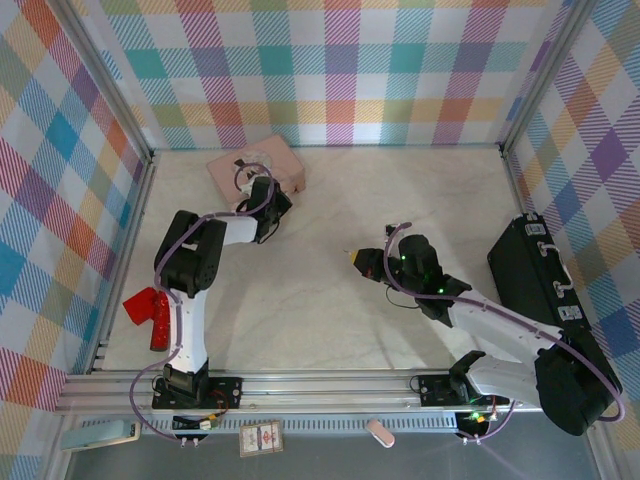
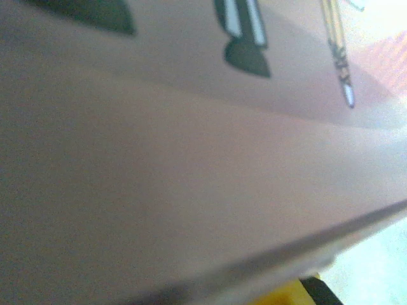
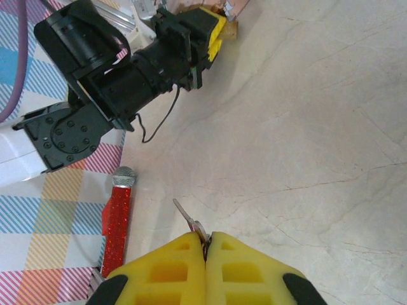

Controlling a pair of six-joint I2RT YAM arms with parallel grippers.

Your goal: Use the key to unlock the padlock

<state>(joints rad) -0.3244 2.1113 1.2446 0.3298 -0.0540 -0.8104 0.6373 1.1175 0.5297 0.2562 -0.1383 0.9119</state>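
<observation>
A small brass padlock point(image 3: 230, 30) shows at the tips of my left gripper point(image 3: 218, 30) in the right wrist view, with the yellow fingers closed round it. From above, the left gripper point(image 1: 284, 200) sits at the near edge of the pink box point(image 1: 255, 160). That box's blurred pink side point(image 2: 191, 190) is pressed close to the left wrist camera, above a corner of a yellow finger point(image 2: 286, 297). My right gripper point(image 1: 355, 258) hovers mid-table, shut on the key point(image 3: 186, 216). The key's silver blade sticks out past the yellow pads point(image 3: 172, 273) toward the left arm.
A red glitter microphone point(image 1: 150, 312) lies by the left wall. A black case point(image 1: 540, 270) stands along the right wall. Plaid walls enclose the marble table point(image 1: 330, 320).
</observation>
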